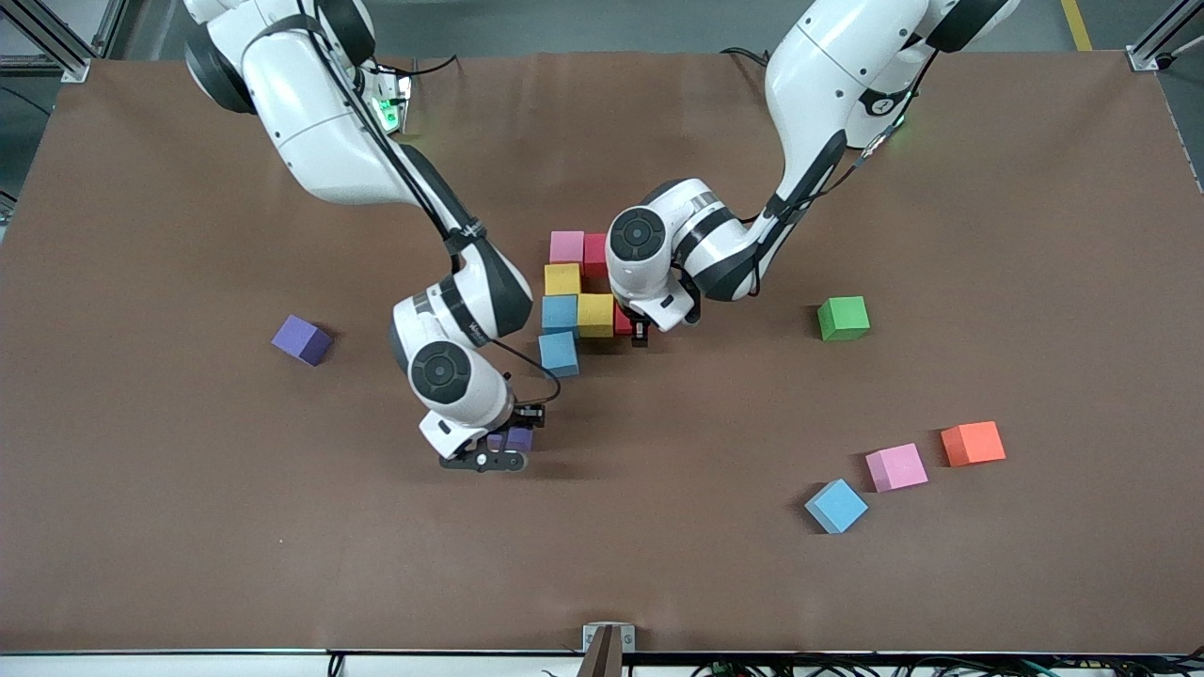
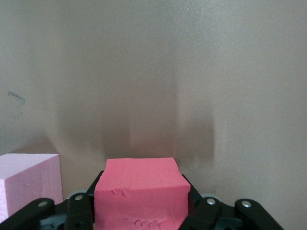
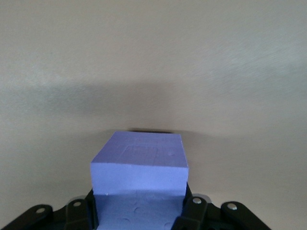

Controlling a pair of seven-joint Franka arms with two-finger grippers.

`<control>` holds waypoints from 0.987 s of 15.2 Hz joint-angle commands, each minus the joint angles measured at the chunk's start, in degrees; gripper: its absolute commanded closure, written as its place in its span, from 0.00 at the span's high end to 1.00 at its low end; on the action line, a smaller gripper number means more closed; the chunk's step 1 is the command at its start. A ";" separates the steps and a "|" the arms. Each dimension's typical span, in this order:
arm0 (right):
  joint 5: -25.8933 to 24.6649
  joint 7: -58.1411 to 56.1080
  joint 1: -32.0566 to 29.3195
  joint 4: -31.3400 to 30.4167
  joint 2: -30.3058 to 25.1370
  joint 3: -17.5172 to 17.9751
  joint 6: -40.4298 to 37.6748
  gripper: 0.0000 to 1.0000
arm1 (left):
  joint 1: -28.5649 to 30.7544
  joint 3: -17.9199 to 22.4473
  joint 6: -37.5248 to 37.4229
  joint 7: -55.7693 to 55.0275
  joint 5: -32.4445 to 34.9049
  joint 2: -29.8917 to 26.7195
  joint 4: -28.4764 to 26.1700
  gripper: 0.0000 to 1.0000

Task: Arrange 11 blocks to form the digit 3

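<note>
Left gripper (image 1: 641, 331): low at the figure's edge, its fingers either side of a red block (image 2: 140, 194); you cannot tell whether they pinch it or have let go.
Right gripper (image 1: 508, 449): pinching a purple block (image 3: 140, 179), over bare table nearer the front edge than the figure.
Digit 3 (image 1: 576, 299): part-built at mid-table, pink, red, yellow and light blue cubes touching.
Loose blocks: a second purple (image 1: 302, 339) toward the right arm's end; green (image 1: 843, 318), pink (image 1: 896, 467), light blue (image 1: 835, 506) toward the left arm's end, beside an orange cube (image 1: 973, 443).
Handling: the cubes look light, matte and dentable; take them by flat opposite faces.
Room: wide table (image 1: 188, 527) all round; only the figure is tight.
</note>
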 commanded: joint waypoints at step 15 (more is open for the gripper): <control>-2.01 0.59 6.17 -5.02 0.98 -0.15 0.10 0.29 | 0.23 0.35 -6.38 0.52 2.36 -5.01 0.06 1.00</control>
